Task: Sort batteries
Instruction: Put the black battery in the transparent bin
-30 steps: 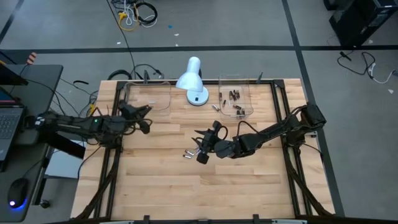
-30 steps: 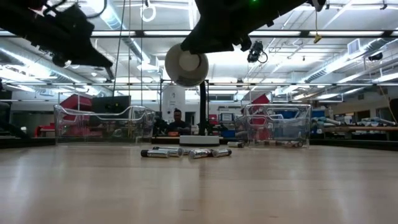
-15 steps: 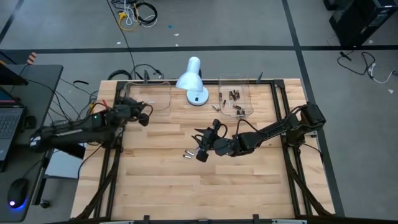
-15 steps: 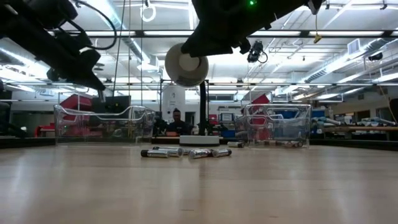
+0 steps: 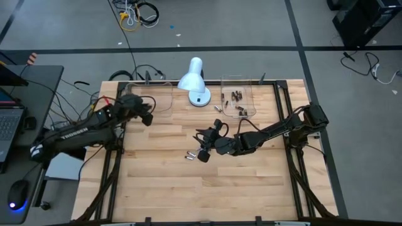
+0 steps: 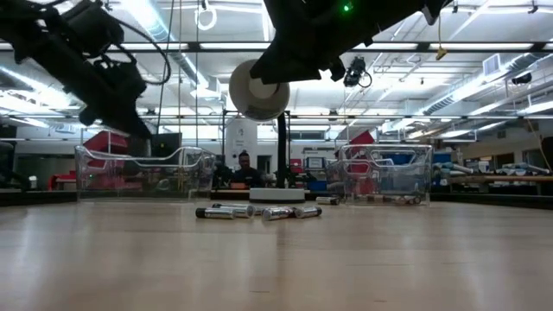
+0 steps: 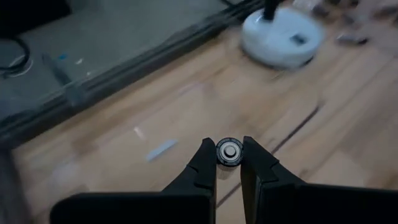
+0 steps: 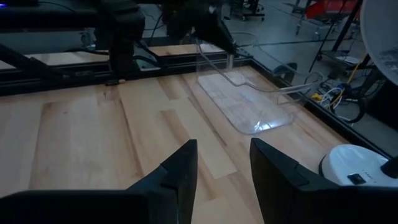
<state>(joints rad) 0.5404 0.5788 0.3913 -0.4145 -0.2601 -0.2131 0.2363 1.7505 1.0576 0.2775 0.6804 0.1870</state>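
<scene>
1. A robotics lab or workshop: a framed wooden table [image 5: 201,188] on grey concrete floor
2. Ceiling strip lights [image 6: 484,86], workbenches behind
3. A laptop desk [image 5: 19,107] at nine o'clock

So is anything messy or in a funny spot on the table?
A few batteries lie loose on the wood mid-table, under the right end effector, and one more sits just outside the right tray. The left end effector grips one battery. Nothing looks broken.

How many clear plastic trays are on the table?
2: the left tray sits at the table's far edge, left of the white lamp; the right tray, right of the lamp, holds several batteries.
</scene>
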